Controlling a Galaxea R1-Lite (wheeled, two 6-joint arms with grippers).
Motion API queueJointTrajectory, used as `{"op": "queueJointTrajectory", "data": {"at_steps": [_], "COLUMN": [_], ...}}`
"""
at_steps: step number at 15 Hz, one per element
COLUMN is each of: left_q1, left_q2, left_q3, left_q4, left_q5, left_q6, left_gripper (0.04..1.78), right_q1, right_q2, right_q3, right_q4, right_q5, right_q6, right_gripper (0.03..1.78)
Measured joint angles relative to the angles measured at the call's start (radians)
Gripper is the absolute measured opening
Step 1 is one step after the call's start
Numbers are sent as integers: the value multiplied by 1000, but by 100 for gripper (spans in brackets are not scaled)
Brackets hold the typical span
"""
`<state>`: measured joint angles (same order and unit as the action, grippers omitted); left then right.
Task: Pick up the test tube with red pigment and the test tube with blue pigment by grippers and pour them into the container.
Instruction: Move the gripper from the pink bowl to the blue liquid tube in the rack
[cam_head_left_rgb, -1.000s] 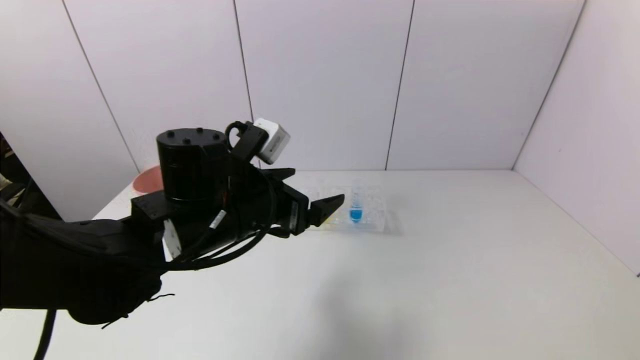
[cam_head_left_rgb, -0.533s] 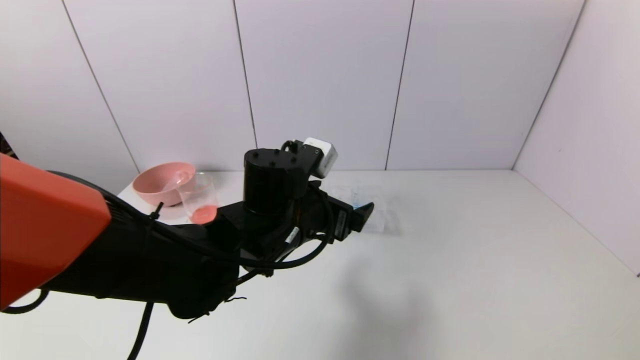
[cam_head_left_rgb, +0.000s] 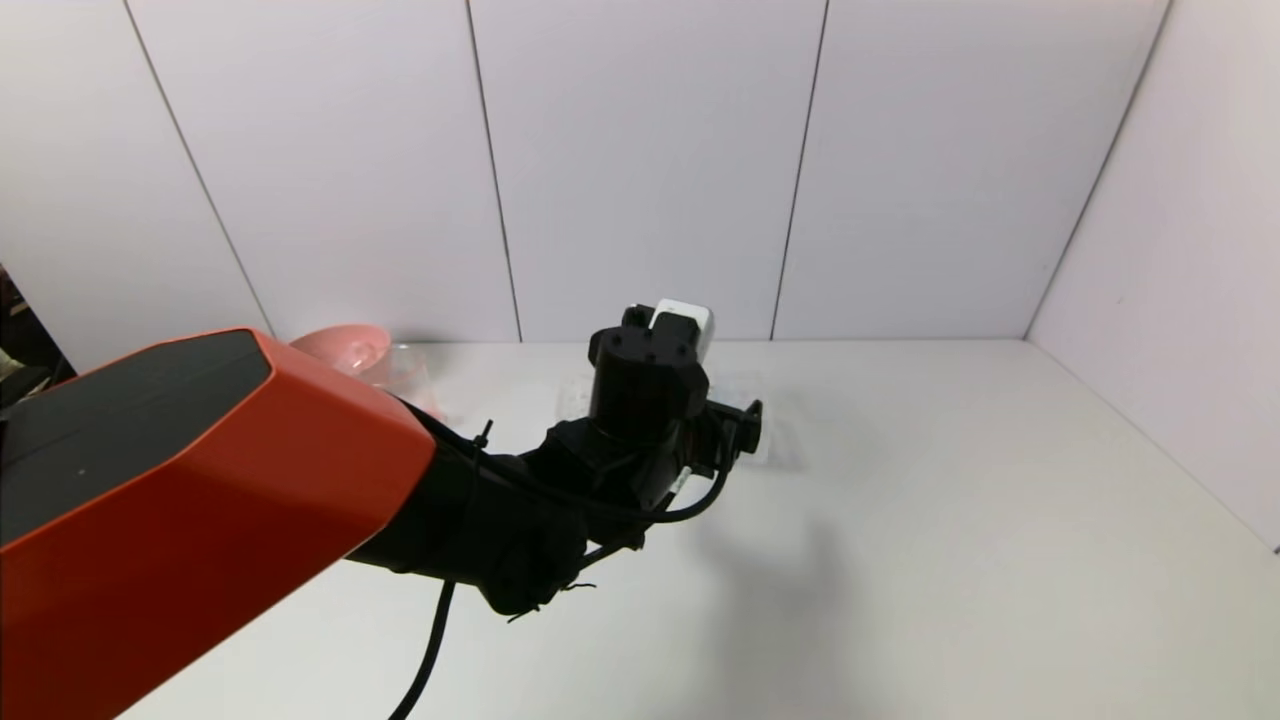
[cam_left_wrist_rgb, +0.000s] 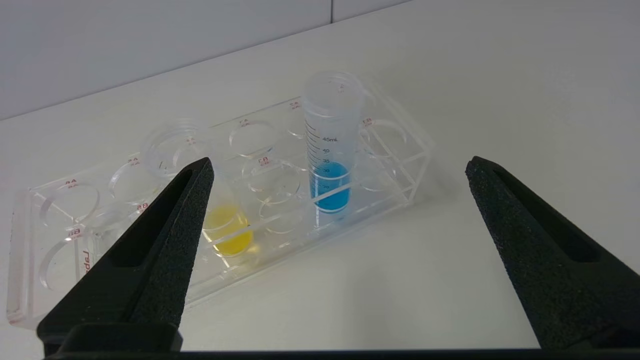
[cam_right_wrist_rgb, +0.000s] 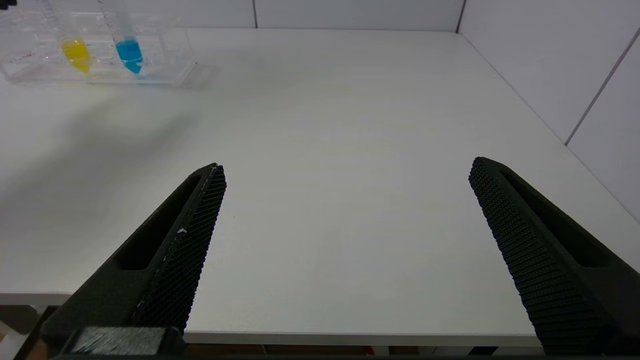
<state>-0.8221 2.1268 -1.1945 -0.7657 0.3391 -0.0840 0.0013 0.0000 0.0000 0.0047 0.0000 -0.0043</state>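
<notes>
**Left gripper lined up on the blue tube**

Head view: the left arm reaches across the white table (cam_head_left_rgb: 950, 520), its left gripper (cam_head_left_rgb: 745, 432) at the clear tube rack (cam_head_left_rgb: 775, 440) and hiding most of it. At far left, the pink bowl (cam_head_left_rgb: 340, 345) and the container (cam_head_left_rgb: 408, 365) peek out behind the arm's orange casing.

Left wrist view: fingers spread wide, nothing between them. The test tube with blue pigment (cam_left_wrist_rgb: 330, 150) stands upright in the rack, just beyond the fingertips. The yellow-liquid tube (cam_left_wrist_rgb: 227, 232) sits a few slots along.

Right wrist view: the right gripper (cam_right_wrist_rgb: 345, 175) hangs near the table's front edge, also spread and empty, well apart from the rack.
</notes>
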Motion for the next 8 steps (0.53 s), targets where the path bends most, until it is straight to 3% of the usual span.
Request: {"op": "queueJointTrajectory", "data": {"at_steps": [8], "left_q1": [-8], "left_q2": [127], "left_q3": [-129], "left_q4": [9], "left_q5": [63], "left_q6": [-4], "left_gripper": [176], "right_q1": [0], "right_q2": [0], "right_q3": [0], "right_q4": [0], "right_q5": [0], "right_q6": [0], "right_gripper": [177]}}
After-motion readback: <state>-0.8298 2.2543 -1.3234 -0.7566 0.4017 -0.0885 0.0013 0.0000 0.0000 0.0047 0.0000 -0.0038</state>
